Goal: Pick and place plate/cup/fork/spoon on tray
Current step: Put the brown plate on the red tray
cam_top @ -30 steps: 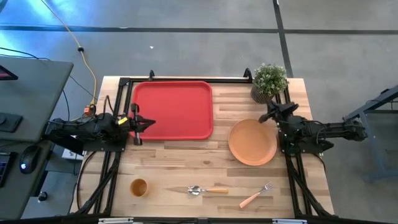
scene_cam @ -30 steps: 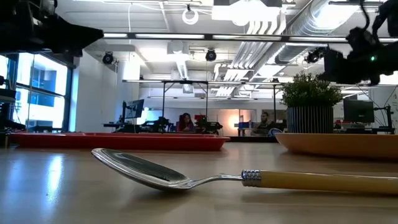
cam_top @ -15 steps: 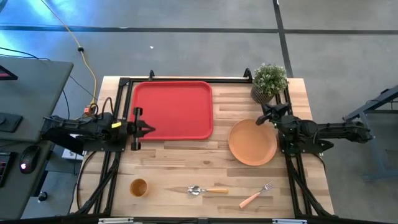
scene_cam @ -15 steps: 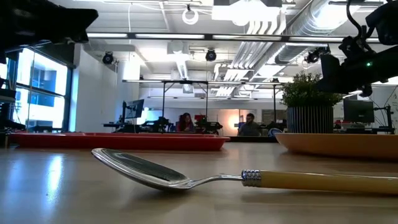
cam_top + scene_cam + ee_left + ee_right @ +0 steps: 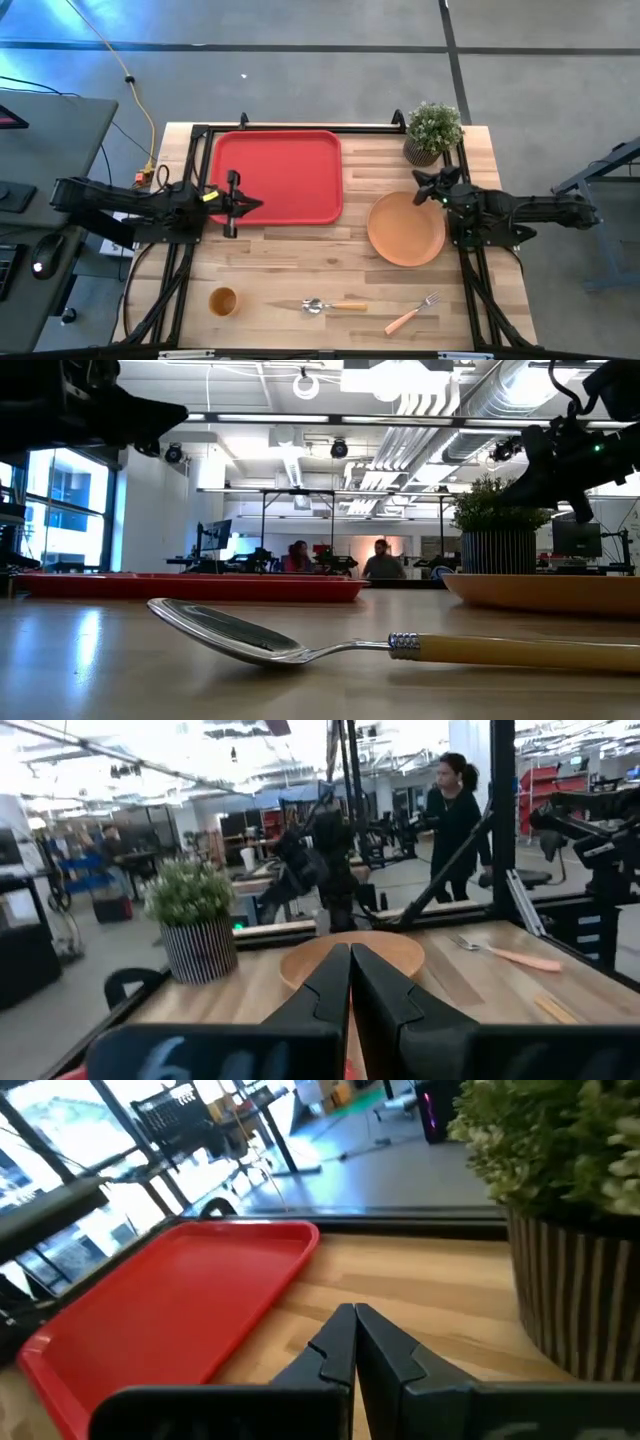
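Observation:
The red tray (image 5: 277,176) lies at the table's far left. The orange plate (image 5: 406,228) lies flat at the right. The cup (image 5: 222,301) stands near the front left. The spoon (image 5: 333,306) and the fork (image 5: 411,314) lie near the front edge. My left gripper (image 5: 257,204) is shut and empty above the tray's left part. My right gripper (image 5: 420,186) is shut and empty above the table by the plate's far rim. In the low view the spoon (image 5: 300,645) lies close, bowl to the left.
A potted plant (image 5: 433,131) in a striped pot stands at the far right corner, just beyond my right gripper. A black frame (image 5: 300,128) runs along the table's far edge. People show in the room beyond the table (image 5: 455,810).
My left gripper has moved toward the table's right, farther over the tray. My right gripper has moved a little toward the table's left, near the plant.

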Controlling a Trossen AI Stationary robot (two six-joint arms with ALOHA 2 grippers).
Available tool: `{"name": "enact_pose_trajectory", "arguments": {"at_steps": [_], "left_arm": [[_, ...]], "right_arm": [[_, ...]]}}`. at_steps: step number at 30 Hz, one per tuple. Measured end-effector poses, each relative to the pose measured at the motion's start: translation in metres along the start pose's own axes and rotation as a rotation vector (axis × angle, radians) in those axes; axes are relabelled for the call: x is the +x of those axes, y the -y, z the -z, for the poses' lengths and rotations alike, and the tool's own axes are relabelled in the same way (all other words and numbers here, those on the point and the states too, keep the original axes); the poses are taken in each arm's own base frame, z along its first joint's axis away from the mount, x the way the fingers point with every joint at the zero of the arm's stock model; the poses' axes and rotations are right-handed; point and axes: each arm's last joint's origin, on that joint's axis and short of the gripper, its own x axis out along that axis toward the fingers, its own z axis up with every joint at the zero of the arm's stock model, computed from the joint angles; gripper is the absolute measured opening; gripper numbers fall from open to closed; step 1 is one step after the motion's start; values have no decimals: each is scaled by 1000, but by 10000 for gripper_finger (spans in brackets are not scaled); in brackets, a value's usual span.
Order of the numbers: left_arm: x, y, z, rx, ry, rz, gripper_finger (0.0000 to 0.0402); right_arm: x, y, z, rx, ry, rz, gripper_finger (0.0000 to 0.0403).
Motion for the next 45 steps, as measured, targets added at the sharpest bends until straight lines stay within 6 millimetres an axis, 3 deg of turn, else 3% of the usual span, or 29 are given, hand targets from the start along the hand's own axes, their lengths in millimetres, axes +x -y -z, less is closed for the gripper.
{"name": "enact_pose_trajectory", "arguments": {"at_steps": [9,18,25,27,30,34,39,45], "left_arm": [[7,0,-3,-108,69,-6,3],[18,-2,-4,-109,21,-66,3],[37,-2,1,-122,-73,-86,3],[44,-2,3,-119,-102,-100,3],[53,-3,5,-102,-136,-148,3],[60,-3,8,-90,-172,-174,13],[63,-4,11,-83,-190,-221,61],[62,-9,12,-82,-199,-300,122]], "right_arm": [[-4,-8,-14,50,-45,-38,0],[16,-44,-26,-20,-7,-177,0],[35,-89,-31,-155,3,-652,0],[39,-98,-34,-188,39,-703,0],[47,-104,-38,-164,2,-590,0],[54,-100,-32,-116,-244,-265,2],[40,-95,-31,-30,-498,86,17],[20,-116,-32,-19,-623,129,48]]}}
